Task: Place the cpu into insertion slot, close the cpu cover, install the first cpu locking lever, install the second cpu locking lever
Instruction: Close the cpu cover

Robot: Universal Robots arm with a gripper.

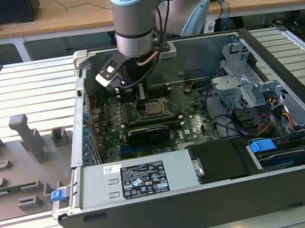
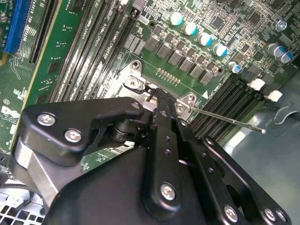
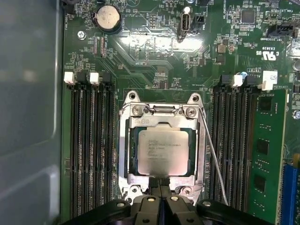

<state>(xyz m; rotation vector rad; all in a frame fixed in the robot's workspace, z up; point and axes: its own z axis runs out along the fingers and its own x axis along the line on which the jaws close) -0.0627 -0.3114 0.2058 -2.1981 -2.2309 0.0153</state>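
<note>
Inside the open computer case (image 1: 214,200), which sits on the table (image 1: 19,89), the motherboard (image 3: 154,51) carries the insertion slot (image 3: 121,154). The cpu (image 3: 161,151) lies flat in the slot, silver top up. The cpu cover (image 3: 161,121) is down over the slot and frames the chip.

The tool (image 3: 160,194) is closed, its fingertips together with nothing seen between them, at the cover's edge on one side of the slot. One thin locking lever (image 3: 213,154) angles away from the slot, over the memory slots (image 3: 234,150) beside it. More memory slots (image 3: 91,150) flank the slot's opposite side, leaving narrow room.

In the second wrist view the tool's (image 2: 157,96) black body hides most of the slot. I cannot tell whether a second lever is latched.
</note>
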